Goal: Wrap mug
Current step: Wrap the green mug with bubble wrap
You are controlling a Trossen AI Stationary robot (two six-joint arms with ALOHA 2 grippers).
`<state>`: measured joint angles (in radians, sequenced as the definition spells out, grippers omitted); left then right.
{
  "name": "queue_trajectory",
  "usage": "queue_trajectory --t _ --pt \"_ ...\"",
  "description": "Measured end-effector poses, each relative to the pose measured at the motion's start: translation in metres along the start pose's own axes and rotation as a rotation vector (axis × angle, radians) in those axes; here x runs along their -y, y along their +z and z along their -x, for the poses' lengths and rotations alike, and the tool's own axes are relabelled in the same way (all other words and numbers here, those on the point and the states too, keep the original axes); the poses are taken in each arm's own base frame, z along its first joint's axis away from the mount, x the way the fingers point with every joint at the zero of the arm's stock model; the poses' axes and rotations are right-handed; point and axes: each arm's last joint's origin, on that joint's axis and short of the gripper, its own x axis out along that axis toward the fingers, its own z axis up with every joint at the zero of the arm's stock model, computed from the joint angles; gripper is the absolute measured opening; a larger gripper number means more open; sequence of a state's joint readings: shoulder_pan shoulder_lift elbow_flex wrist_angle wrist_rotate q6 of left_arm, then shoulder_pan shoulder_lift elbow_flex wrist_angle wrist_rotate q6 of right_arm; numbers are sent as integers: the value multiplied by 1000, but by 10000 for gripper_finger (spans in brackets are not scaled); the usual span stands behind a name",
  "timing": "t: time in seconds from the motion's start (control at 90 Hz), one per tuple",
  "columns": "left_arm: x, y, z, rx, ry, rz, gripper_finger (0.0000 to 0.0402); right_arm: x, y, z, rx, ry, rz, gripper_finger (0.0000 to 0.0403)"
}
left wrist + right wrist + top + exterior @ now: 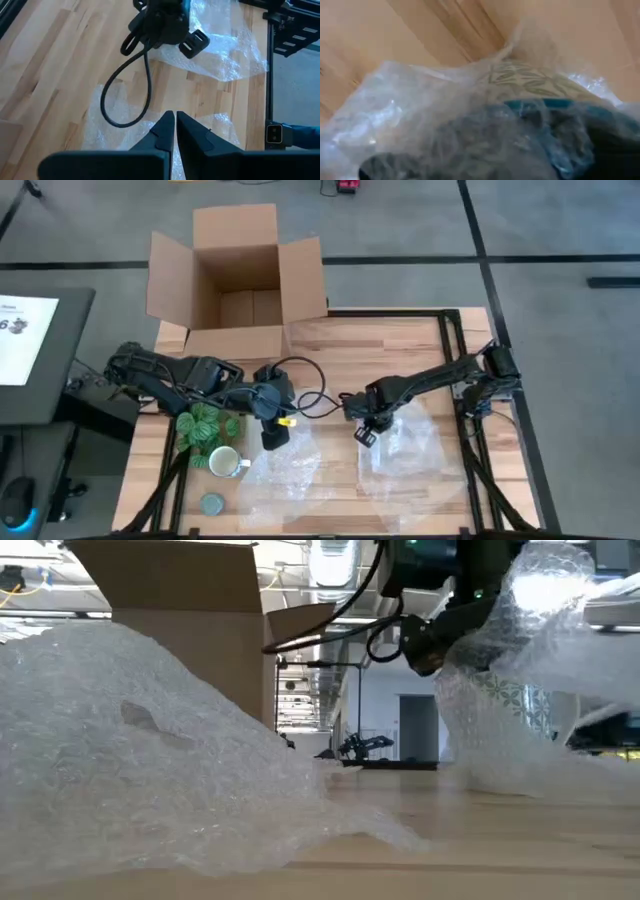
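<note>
Bubble wrap [400, 448] all over the wooden worktop [380, 345], patterned mug sitting in some of it by the right claw.
Another, white mug [224, 463] is standing near the worktop's left front corner, just beside a green patterned bundle [207, 426]. The left claw [175, 131] is hovering clenched, empty, over a bubble wrap sheet [278, 470]. The right claw [364, 434] is hanging mid-worktop; can't tell its grip. Cardboard box [238, 280] is gaping open behind.

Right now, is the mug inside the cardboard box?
No, the mug is in bubble wrap by the right claw, well apart from the cardboard box.
</note>
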<state>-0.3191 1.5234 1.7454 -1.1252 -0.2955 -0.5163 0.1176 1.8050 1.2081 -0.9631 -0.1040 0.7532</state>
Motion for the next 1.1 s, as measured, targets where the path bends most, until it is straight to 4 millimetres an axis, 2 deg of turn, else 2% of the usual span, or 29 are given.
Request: queue_trajectory --t 0.122,0.278,0.478,0.567,0.733,0.8,0.911,1.033,1.1 --pt "0 0 0 1 -1 0 0 0 -1 23 20 7 0 0" --pt "0 0 0 4 -3 2 0 5 -11 70 70 54 -7 0" --pt "1 2 0 21 -12 -5 0 14 -28 100 75 76 -105 0" --pt "1 2 0 21 -13 -7 0 13 -31 91 74 36 -120 0" --pt "1 2 0 22 -13 -7 0 12 -24 49 36 -8 -138 0" --pt "1 2 0 23 -14 -7 0 13 -18 29 6 -44 -140 0" --pt "2 3 0 29 -17 -7 0 7 -3 6 13 -34 -125 0" --pt "2 4 0 37 -21 -10 0 2 8 -6 14 -34 -101 0" --pt "2 3 0 35 -20 -11 0 -1 11 -3 10 -39 -86 0"
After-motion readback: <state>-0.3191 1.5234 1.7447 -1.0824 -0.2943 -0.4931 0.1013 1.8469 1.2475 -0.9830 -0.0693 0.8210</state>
